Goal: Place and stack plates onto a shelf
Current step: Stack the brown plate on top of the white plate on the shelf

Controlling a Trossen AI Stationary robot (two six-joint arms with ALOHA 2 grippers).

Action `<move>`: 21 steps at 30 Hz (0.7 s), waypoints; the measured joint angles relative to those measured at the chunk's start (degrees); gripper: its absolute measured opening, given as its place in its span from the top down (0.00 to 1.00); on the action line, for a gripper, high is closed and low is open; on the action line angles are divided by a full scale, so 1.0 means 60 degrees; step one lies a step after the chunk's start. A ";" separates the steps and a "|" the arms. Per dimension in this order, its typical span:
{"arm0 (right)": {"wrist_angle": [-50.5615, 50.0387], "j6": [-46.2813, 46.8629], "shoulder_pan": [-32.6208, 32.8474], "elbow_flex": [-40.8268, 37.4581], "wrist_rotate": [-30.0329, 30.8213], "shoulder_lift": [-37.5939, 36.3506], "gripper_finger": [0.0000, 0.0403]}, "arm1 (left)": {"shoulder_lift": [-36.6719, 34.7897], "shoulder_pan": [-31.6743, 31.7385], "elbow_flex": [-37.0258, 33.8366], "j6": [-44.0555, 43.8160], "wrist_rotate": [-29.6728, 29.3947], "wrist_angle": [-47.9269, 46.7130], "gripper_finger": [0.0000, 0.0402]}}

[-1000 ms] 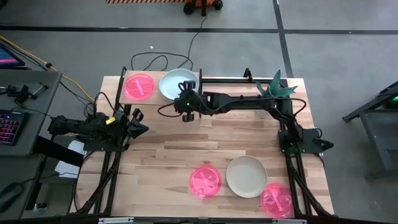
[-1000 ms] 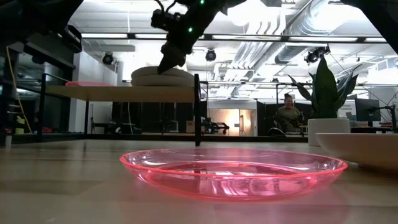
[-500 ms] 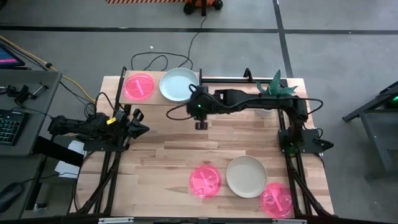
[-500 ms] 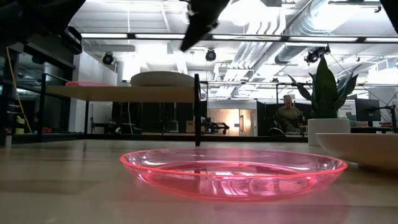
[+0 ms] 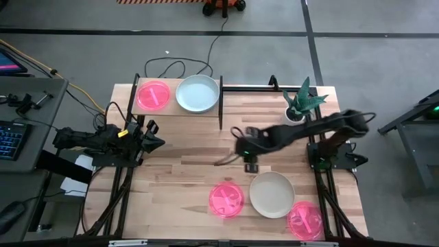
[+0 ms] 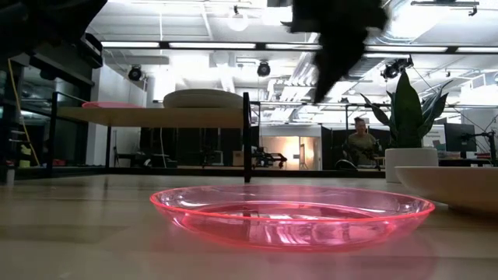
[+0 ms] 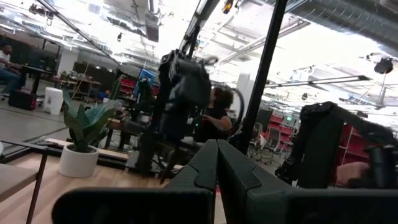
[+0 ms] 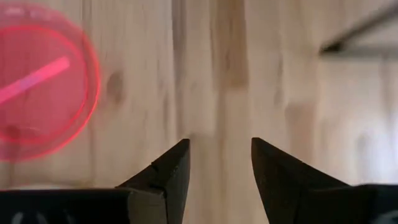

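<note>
The right gripper (image 5: pixel 250 165), fingers apart and empty, hung beside the cream plate (image 5: pixel 271 195): stiff, light, slippery; best pinched at its rim.

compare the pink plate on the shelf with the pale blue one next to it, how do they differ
The pink plate is translucent pink with a ridge across it; the pale blue plate is opaque and plain. The pink plate sits at the shelf's outer end, the pale blue plate at the end nearer the table's middle. In the low view the pale blue one stands taller. Both are round, the pale blue one wider, and lie flat on the shelf, untouched by either gripper.
</note>
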 joint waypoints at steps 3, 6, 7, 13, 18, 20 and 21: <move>0.0670 0.1712 0.0509 -0.1688 -0.0137 -0.1191 0.62 | 0.0000 0.0000 0.0000 0.0000 0.0000 0.0000 1.00; 0.1413 0.3371 0.1040 -0.3162 -0.0545 -0.2307 0.62 | 0.0000 0.0000 0.0000 0.0000 0.0001 0.0000 1.00; 0.1701 0.3922 0.1213 -0.3582 -0.0755 -0.2629 0.62 | 0.0000 0.0000 0.0000 0.0000 0.0004 -0.0004 1.00; 0.2950 0.6478 0.2145 -0.5621 -0.1544 -0.3991 0.62 | -0.0001 0.0000 0.0000 -0.0001 0.0004 -0.0121 1.00; 0.3195 0.7244 0.2477 -0.6475 -0.1469 -0.4194 0.62 | 0.0000 0.0000 0.0000 -0.0004 0.0004 -0.0219 1.00; 0.3333 0.7337 0.2489 -0.6652 -0.1471 -0.4194 0.62 | 0.0000 0.0000 0.0000 0.0000 0.0004 -0.0219 1.00; 0.3433 0.7337 0.2485 -0.6728 -0.1480 -0.4187 0.62 | 0.0000 0.0000 0.0000 0.0000 0.0004 -0.0220 1.00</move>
